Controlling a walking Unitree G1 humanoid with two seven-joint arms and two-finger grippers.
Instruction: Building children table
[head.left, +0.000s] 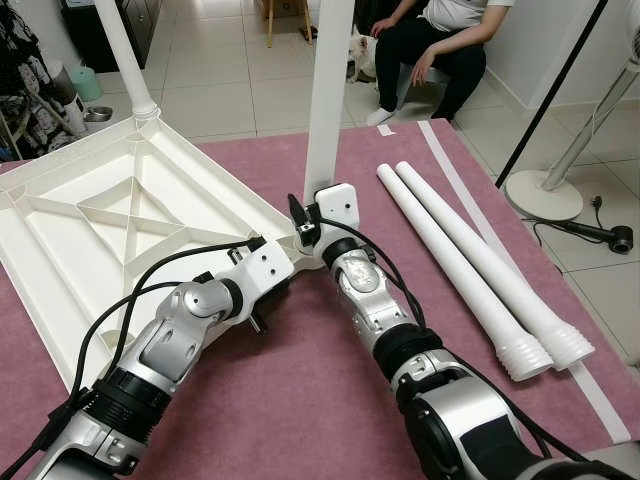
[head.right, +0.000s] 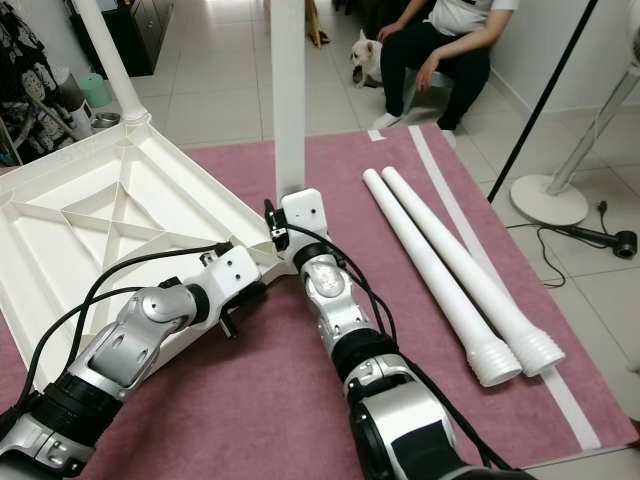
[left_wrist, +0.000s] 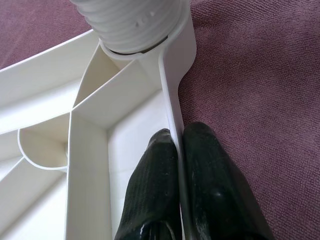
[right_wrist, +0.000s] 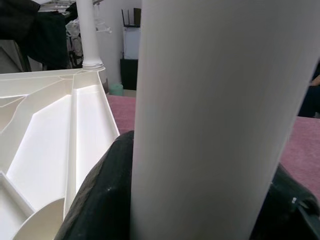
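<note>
Your white plastic tabletop (head.left: 110, 215) lies upside down on the mauve rug (head.left: 300, 400), ribbed underside up, one leg (head.left: 125, 55) standing at its far corner. At the near corner your right gripper (right_wrist: 200, 210) clasps a second upright leg (head.left: 328, 90) in its socket. Your left gripper (left_wrist: 179, 165) pinches the tabletop's rim just beside it. Two loose legs (head.left: 470, 270) lie together to your right.

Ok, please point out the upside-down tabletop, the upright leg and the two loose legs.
tabletop (head.left: 100, 215), left eye view, ribbed underside
upright leg (head.left: 328, 90), left eye view, mid shaft
loose legs (head.left: 470, 265), left eye view, shaft
</note>
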